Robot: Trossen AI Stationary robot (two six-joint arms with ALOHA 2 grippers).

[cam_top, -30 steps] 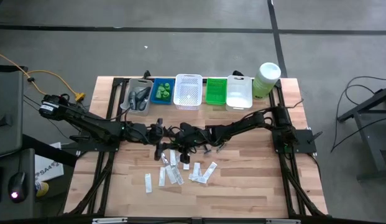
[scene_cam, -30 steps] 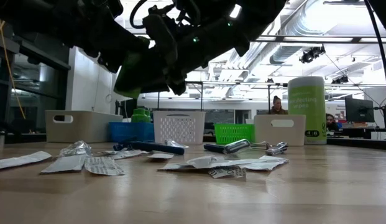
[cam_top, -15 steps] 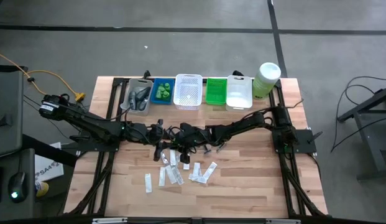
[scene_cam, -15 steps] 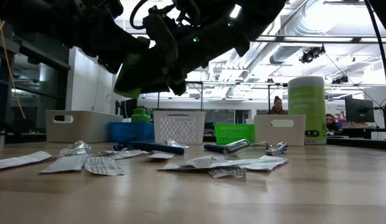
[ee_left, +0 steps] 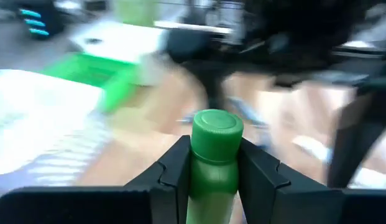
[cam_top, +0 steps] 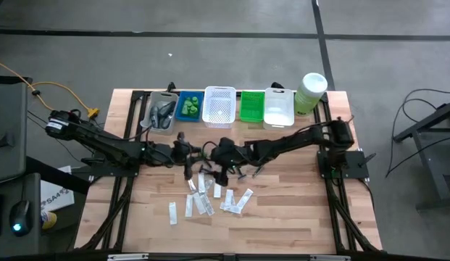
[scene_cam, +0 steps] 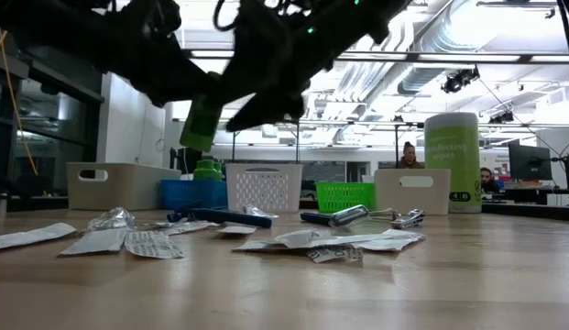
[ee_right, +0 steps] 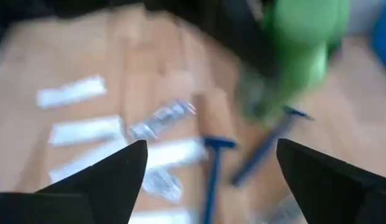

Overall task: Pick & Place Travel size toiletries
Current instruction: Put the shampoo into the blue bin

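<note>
**Left gripper holds green bottle above the sachets; right gripper spread wide**

High view: wooden slat table [cam_top: 282, 210] w/ a row of baskets along the far edge. Landmark = white perforated plastic basket [cam_top: 219, 106] mid-row. Beside it on the left-arm side, a blue basket [cam_top: 188, 105] w/ small green round bottles inside, then a clear grey basket [cam_top: 161, 112] w/ dark pieces. On the other side, a green mesh basket [cam_top: 252, 106], a plain white bin [cam_top: 279, 109], then a tall pale-green canister w/ white lid [cam_top: 311, 90]. Both dark arms meet just in front of the white basket: left gripper [cam_top: 187, 152] and right gripper [cam_top: 219, 156] close together. Flat white sachets [cam_top: 203, 203] lie scattered further in front, nearer the table's front edge.

Low view: small green plastic bottle [scene_cam: 203, 124] hangs tilted in the air, clamped among dark arm parts, above and in front of the blue basket. Thin dark blue razors [scene_cam: 220, 216] and a silvery-headed razor [scene_cam: 344, 216] lie on the table in front of the baskets; crinkled sachets nearer the camera.

Left wrist view: left fingers [ee_left: 175, 168] clamp the bottle's neck, one each side, ribbed cap up.

Right wrist view: right fingers [ee_right: 105, 174] stand far apart, nothing between. Beyond them, blurred: razors, sachets, the green bottle.
</note>
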